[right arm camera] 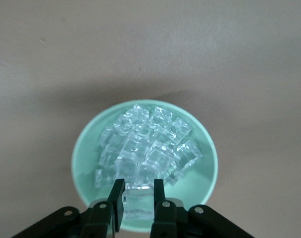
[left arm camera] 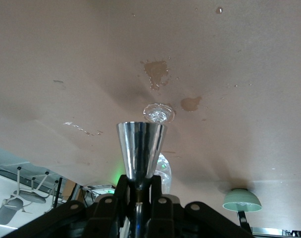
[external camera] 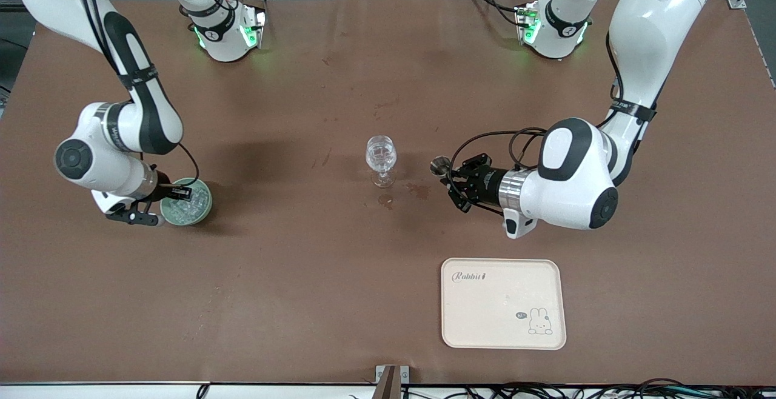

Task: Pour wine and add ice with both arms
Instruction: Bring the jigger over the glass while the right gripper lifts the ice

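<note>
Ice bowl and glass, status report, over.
Right gripper shut on an ice cube in the green bowl. Left gripper shut on a metal jigger beside the wine glass. Nothing in the way.

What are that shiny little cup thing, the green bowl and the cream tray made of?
The small shiny cone-shaped cup, clamped in the left tool, looks like polished metal: it mirrors light in streaks. The pale green round bowl of ice looks like smooth glazed ceramic, perhaps plastic. The cream rectangular tray seems matt plastic, with printed rabbit art.
</note>
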Controlling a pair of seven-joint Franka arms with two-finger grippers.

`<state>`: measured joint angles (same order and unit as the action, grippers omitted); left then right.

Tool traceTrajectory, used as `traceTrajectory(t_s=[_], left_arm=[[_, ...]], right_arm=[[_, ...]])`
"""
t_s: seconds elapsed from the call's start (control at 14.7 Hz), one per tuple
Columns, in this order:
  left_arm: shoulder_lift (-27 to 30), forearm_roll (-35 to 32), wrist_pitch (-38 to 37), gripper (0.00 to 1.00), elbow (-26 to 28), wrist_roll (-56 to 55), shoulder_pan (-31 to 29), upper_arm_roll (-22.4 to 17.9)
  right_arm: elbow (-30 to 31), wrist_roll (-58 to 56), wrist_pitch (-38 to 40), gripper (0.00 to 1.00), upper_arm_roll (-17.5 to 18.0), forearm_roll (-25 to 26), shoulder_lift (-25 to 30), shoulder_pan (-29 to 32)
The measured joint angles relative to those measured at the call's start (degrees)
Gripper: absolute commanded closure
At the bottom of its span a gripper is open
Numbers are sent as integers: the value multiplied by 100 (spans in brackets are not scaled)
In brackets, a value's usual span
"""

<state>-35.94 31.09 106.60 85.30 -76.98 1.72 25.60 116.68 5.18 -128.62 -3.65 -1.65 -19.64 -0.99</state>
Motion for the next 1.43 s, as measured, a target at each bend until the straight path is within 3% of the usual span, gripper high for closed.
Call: traceTrajectory(t_s=[0.34, 0.82, 1.16, 1.43], left_arm=[[143, -411, 0, 100, -129, -440, 417, 46], [162, -1054, 33, 100, -129, -1024, 1115, 47], [196, -1651, 79, 100, -138, -1658, 1393, 52], [307, -1851, 80, 100, -140, -1830, 1456, 53]], right_arm=[[-1501, 0, 1660, 93, 1, -1, 460, -3], [-2523, -93, 3223, 93, 27, 25, 1537, 319], [-3737, -275, 4958, 95, 94, 239, 1664, 389], [-3958, -306, 5208, 95, 142, 257, 1671, 419]])
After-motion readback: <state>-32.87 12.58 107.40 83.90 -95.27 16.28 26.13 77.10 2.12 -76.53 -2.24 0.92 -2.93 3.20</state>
